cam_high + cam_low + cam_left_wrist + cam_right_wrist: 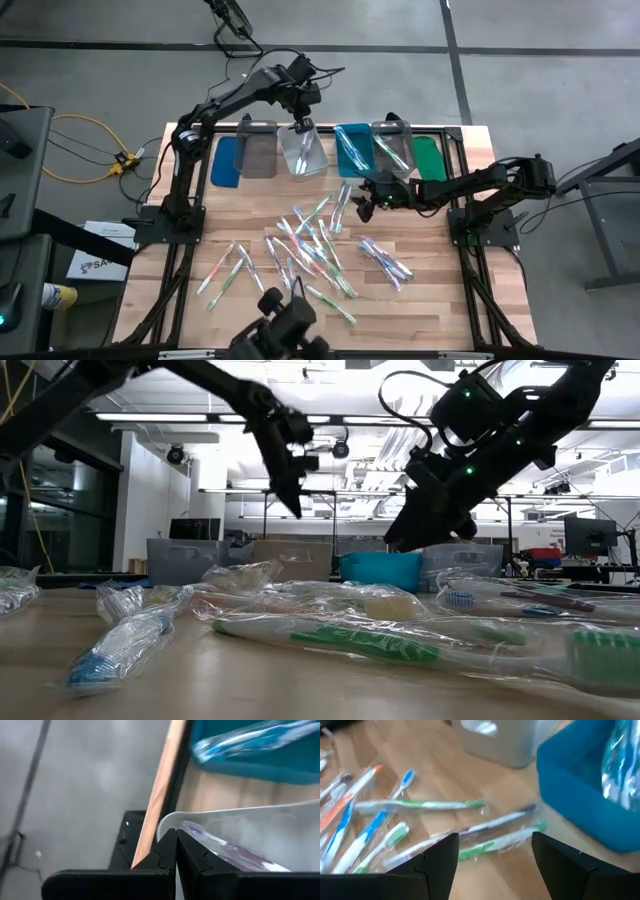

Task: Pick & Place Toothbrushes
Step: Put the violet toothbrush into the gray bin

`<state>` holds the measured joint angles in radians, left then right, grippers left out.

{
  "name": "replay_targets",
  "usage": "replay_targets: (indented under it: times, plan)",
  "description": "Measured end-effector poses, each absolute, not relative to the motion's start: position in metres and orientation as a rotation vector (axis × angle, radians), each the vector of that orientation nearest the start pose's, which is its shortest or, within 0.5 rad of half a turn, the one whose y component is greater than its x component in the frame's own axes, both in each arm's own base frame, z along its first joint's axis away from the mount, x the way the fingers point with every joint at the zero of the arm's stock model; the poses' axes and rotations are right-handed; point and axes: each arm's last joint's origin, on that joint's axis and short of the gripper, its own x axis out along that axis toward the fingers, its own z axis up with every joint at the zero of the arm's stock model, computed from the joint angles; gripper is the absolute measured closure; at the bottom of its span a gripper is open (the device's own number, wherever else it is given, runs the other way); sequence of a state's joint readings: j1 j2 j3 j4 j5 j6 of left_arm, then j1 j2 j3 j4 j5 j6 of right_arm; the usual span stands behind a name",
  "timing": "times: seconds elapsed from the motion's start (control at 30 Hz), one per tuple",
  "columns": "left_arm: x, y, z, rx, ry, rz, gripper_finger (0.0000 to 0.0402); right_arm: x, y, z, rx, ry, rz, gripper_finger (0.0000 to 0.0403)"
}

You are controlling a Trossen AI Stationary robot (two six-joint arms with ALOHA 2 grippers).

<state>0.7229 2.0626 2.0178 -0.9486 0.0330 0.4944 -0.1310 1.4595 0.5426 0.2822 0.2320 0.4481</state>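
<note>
While scattered, most toothbrushes (318, 248) lie slanted across the table (440, 300).

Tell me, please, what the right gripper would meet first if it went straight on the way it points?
Probably the wrapped toothbrushes lying between its open fingers, near the teal bin; depth is unclear.

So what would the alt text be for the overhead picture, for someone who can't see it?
Wrapped toothbrushes lie scattered on a wooden table below a row of bins. The right gripper hovers open near the pile; the left gripper, shut, is over a clear bin.
</note>
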Motion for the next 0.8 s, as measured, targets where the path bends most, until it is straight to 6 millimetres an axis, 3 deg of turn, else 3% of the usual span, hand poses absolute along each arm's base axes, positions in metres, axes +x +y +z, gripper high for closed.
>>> replay_targets:
  times: [0.2,0.4,0.57,0.8]
  plan:
    - [0.348,0.244,0.335,0.255,0.991,0.259,0.0401,0.252,-0.035,0.155,0.481,0.646,-0.366,0.0158]
    - [0.356,0.196,0.329,0.398,0.873,0.182,0.0401,0.231,-0.027,0.171,0.604,0.723,-0.326,0.0158]
    - [0.330,0.157,0.308,0.445,0.746,0.150,0.0401,0.212,-0.004,0.182,0.678,0.811,-0.287,0.0158]
    - [0.279,0.103,0.276,0.535,0.370,0.109,0.0401,0.200,0.037,0.190,0.773,0.823,-0.259,0.0158]
